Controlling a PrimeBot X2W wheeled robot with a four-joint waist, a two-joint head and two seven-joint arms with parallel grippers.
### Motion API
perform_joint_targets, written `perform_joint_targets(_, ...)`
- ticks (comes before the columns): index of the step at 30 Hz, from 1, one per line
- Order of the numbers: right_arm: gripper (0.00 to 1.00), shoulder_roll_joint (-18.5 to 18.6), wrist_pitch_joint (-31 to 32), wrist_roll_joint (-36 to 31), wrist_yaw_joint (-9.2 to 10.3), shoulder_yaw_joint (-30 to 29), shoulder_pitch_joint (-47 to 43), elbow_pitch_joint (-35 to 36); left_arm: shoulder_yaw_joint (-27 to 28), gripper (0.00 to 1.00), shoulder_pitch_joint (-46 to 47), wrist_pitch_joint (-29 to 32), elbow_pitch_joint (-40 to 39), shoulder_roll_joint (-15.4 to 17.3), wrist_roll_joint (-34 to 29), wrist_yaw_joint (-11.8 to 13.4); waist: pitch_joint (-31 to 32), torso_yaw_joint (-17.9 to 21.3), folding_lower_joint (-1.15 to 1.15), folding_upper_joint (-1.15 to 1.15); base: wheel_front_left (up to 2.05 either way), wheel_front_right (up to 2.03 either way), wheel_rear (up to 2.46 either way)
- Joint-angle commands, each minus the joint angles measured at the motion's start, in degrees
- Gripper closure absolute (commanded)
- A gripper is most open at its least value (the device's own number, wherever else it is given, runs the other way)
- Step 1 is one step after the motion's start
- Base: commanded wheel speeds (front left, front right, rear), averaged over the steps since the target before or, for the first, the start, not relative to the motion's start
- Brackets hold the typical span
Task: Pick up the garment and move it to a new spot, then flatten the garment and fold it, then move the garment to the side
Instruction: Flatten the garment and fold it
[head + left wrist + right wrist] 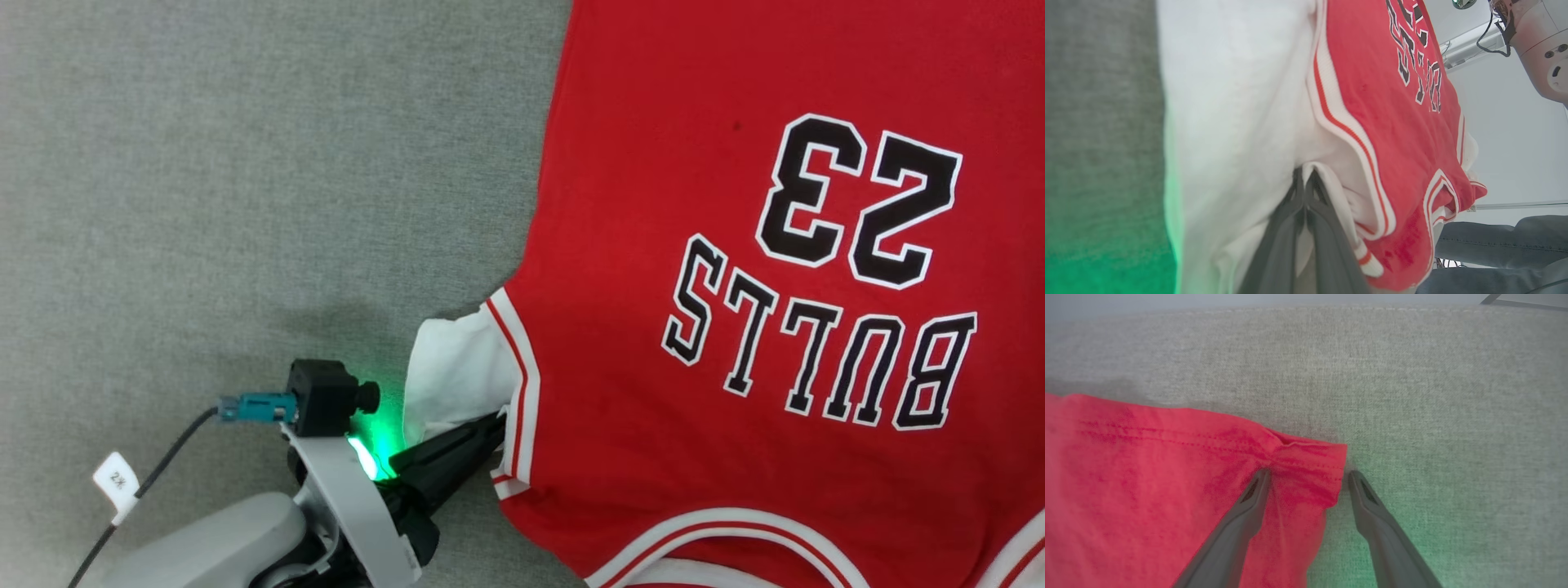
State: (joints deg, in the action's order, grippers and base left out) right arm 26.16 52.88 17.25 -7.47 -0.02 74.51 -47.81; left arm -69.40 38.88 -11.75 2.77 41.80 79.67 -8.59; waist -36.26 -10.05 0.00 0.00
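Surface: grey woven cloth, flat, lying under and all round both claws. Green glow from the wrist lights on it beside each claw.

Room: in the left wrist view, beyond the cloth, a pale wall and a person's jeans-clad legs. Not close to the work.

Jersey: red, "BULLS 23", spread face up and mostly flat. Reads upside down from the head, so the collar end is on the robot's side and the hem is far off. The long axis runs straight away from the robot. The body lies to the right of the left gripper and stretches on past it.

White sleeve: bunched, not laid out, just above the left claw's fingers and touching them.

Hem corner: slightly rucked, sitting between the tips of the right gripper. The red cloth runs off to that claw's left, with bare grey to its right.

Left claw: fingers pressed together, nipping sleeve cloth where it meets the striped armhole trim.

Right claw: spread wide, holding nothing. One tip rests on the red, the other is on grey just off the edge.

Judgement: flattening stage. Left arm anchors the shoulder end. Right is nearest the hem and needs only to close, then draw along the long axis.
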Motion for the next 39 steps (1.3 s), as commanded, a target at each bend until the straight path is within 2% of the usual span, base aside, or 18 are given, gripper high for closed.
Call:
perform_joint_targets(1,0.94,-2.64,0.39,0.29,-0.05,0.32,-2.26,-2.57,-2.0,1.0,-0.92,1.26,7.9,-3.69,1.75,2.01,-0.36,0.59,0.0,0.0,0.0,0.0,0.0)
perform_joint_targets(2,1.0,-2.95,0.48,0.32,-0.05,0.36,-1.98,-3.06,-1.99,1.0,-0.76,1.24,7.91,-3.63,1.86,2.01,-0.33,0.88,0.0,0.0,0.0,0.0,0.0)
perform_joint_targets(8,1.0,-2.62,-2.92,1.25,-0.03,0.6,-1.26,-3.92,-1.24,1.0,-0.37,-0.62,8.37,-3.16,0.94,2.0,2.21,2.87,0.0,0.0,0.0,0.0,0.0)
perform_joint_targets(14,1.0,-1.72,-5.19,7.1,-0.03,2.45,-3.57,-0.96,-0.61,1.0,-2.27,-1.98,8.38,-2.93,0.8,1.93,6.86,4.6,0.0,0.0,0.0,0.0,0.0)
perform_joint_targets(16,1.0,0.01,-4.76,10.16,-0.03,5.2,-6.88,2.24,-0.19,1.0,-3.43,-2.4,8.29,-2.58,0.96,1.85,8.98,5.25,0.0,0.0,0.0,0.0,0.0)
perform_joint_targets(22,1.0,7.42,-2.87,21.96,-0.03,11.2,-23.32,17.21,2.12,1.0,-6.91,-3.09,8.14,-1.92,0.96,1.5,14.93,7.57,0.0,0.0,0.0,0.0,0.0)
perform_joint_targets(26,1.0,11.73,-0.45,28.93,-0.03,11.07,-37.47,28.86,3.96,1.0,-9.6,-3.22,7.96,-1.19,0.53,1.19,17.79,9.43,0.0,0.0,0.0,0.0,0.0)
perform_joint_targets(29,1.0,13.07,1.31,32.83,-0.03,9.0,-47.93,37.11,7.68,1.0,-11.85,-3.3,7.84,-1.05,-0.33,1.19,19.37,10.99,0.0,0.0,0.0,0.0,0.0)
perform_joint_targets(34,1.0,11.42,4.82,37.16,-0.03,5.51,-65.01,48.11,12.01,1.0,-16.08,-3.33,7.54,-0.81,-2.61,1.38,20.77,12.92,0.0,0.0,0.0,0.0,0.0)
perform_joint_targets(36,1.0,11.05,6.35,36.92,-0.03,4.72,-70.39,51.55,12.8,1.0,-17.04,-3.34,7.57,-0.85,-3.51,1.51,21.07,13.26,0.0,0.0,0.0,0.0,0.0)
perform_joint_targets(39,1.0,7.55,7.2,37.35,-0.03,3.88,-77.04,54.94,13.88,1.0,-17.9,-3.34,7.85,-0.87,-4.34,1.45,21.28,13.51,0.0,0.0,0.0,0.0,0.0)
